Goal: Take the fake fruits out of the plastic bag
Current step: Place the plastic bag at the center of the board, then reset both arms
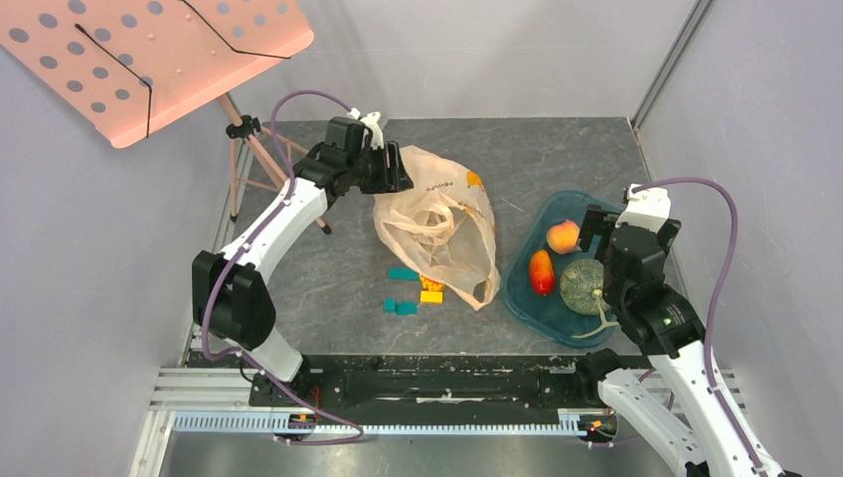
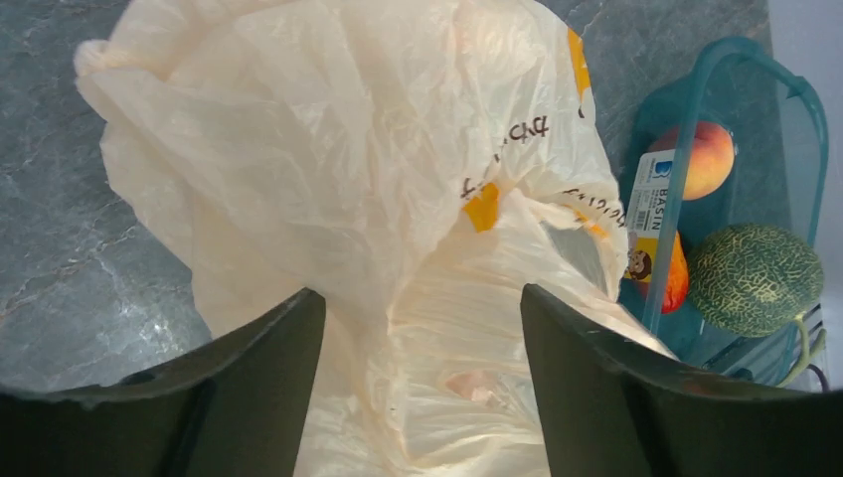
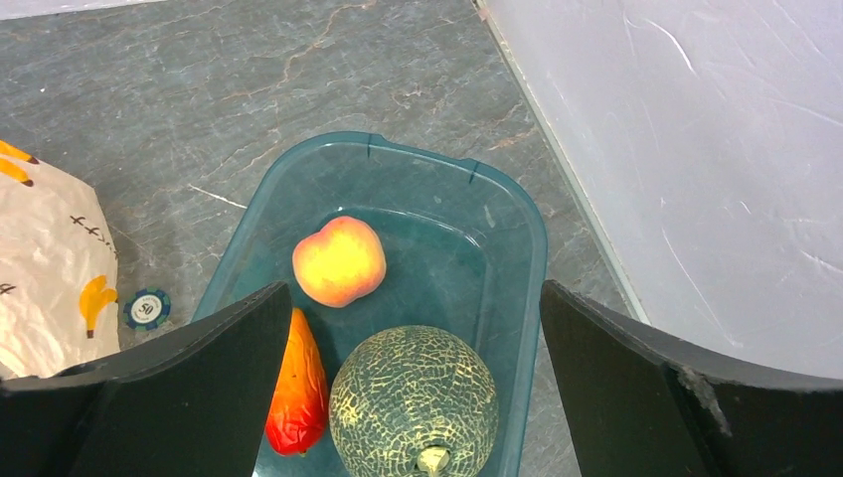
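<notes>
Close by, little blocks (image 1: 431,296) on the worktop (image 1: 338,268). Right end effector (image 3: 413,293) spread wide, empty, over the tray (image 3: 427,154) holding red fruit (image 3: 296,388), melon (image 3: 413,402), peach (image 3: 339,260): all out already. Farther back, left end effector (image 2: 422,298) spread too, above the bag (image 1: 437,224), likely letting go.

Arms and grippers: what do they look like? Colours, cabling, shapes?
The left arm and right arm have white links, black joint housings and a purple cable running along each. The left gripper and right gripper are black, with broad, smooth, tapering fingers.
</notes>
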Controlling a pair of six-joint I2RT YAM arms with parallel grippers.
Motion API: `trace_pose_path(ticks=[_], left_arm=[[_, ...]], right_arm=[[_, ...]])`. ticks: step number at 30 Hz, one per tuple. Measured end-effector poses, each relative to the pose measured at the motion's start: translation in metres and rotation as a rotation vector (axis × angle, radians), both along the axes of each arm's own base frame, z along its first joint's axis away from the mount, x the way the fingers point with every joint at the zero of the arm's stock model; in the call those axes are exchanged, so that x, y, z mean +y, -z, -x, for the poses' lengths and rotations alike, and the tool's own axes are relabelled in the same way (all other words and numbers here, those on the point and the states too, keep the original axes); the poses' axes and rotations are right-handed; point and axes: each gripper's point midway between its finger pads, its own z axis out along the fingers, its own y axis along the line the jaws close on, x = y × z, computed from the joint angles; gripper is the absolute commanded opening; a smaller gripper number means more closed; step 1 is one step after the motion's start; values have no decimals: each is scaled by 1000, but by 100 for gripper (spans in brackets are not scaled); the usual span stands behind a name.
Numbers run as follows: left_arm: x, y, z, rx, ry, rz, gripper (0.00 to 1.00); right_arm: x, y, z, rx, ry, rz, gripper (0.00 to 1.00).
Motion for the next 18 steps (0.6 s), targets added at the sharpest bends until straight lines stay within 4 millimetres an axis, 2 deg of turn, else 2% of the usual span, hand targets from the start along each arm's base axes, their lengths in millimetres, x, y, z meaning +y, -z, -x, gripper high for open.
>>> trace_pose_path(ticks=[2, 5, 13, 16, 18], left_arm=[[3, -2, 1, -8, -12, -10, 92], [9, -17, 3, -47, -34, -12, 99], [38, -75, 22, -207, -130, -13, 100], [46, -83, 30, -234, -160, -13, 100], [51, -81, 38, -232, -175, -13, 100]], right_arm=[[1, 0, -1, -2, -4, -2, 98], [2, 3, -2, 1, -10, -3, 98], [11, 7, -6, 2, -59, -4, 98], [18, 9, -10, -5, -103, -7, 98], [23, 11, -12, -11, -136, -12, 98]])
